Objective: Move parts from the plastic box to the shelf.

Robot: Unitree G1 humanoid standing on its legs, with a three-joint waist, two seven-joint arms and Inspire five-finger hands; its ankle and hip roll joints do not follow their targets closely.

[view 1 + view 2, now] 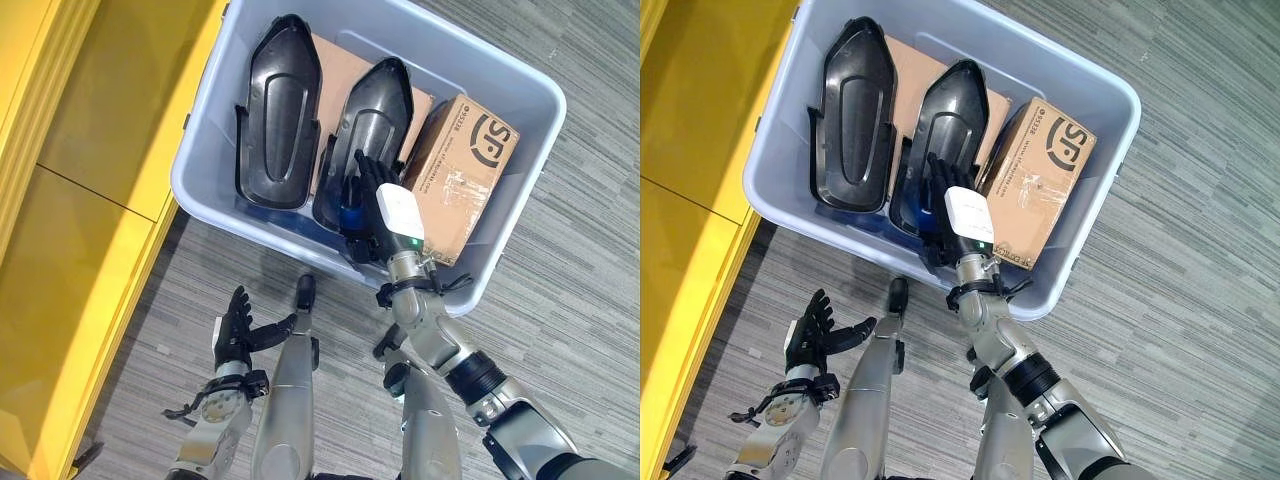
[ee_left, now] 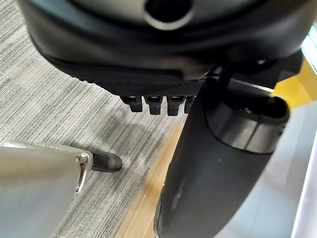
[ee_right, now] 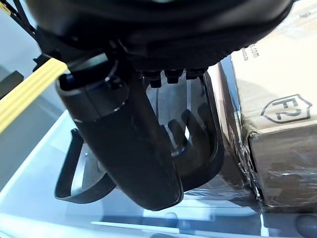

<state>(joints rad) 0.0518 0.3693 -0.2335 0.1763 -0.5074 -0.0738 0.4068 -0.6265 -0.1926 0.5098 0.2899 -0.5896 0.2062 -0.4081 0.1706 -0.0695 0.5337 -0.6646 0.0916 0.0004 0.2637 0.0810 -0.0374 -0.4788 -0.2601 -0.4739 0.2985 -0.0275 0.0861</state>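
A grey-blue plastic box [image 1: 205,150] stands on the floor and holds two black moulded shell parts lying side by side, the left part [image 1: 278,110] and the right part [image 1: 372,115]. My right hand [image 1: 362,195] reaches over the box's near wall and hovers above the near end of the right part [image 3: 198,129]. It is open, with straight fingers that cast a shadow on the part, and it holds nothing. My left hand [image 1: 234,330] hangs low outside the box over the carpet, open with spread fingers and empty.
A brown cardboard box [image 1: 465,170] stands in the plastic box right of the hand, and flat cardboard [image 1: 335,70] lies under the parts. The yellow shelf [image 1: 90,200] runs along the left, close to the plastic box. Grey carpet lies all around.
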